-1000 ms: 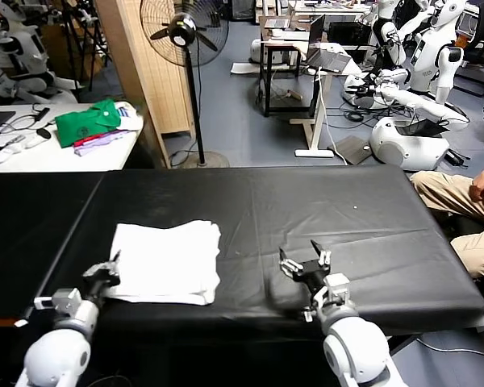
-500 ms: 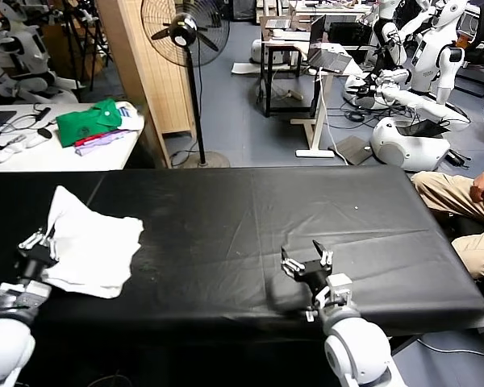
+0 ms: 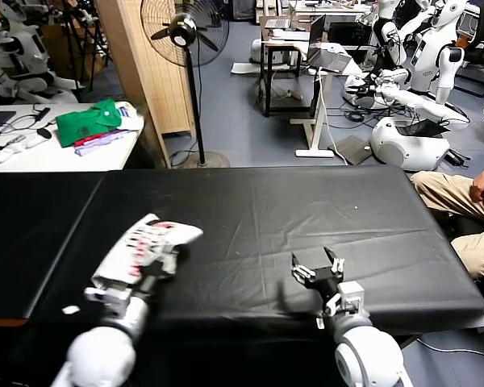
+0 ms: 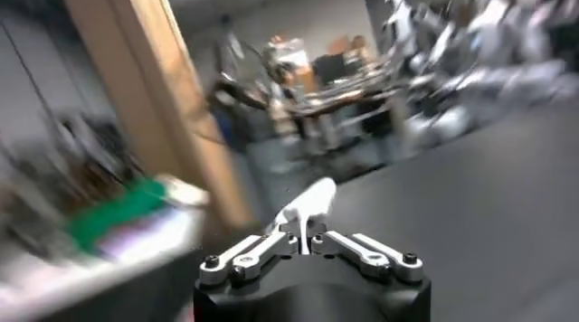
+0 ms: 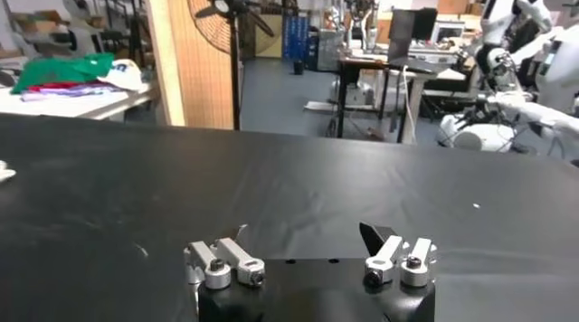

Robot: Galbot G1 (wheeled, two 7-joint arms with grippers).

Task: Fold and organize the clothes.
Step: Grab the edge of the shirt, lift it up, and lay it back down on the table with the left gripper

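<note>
Grip on the T-shirt, lifted at the table's left.
Left gripper pinches the white T-shirt bunched above the black table, likely to carry or reposition it; right gripper hovers released, waiting.

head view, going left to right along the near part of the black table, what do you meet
left claw shut on the white t-shirt, lifted and showing red-black print → bare black table → open right claw → seated person's leg off the table's right end
</note>
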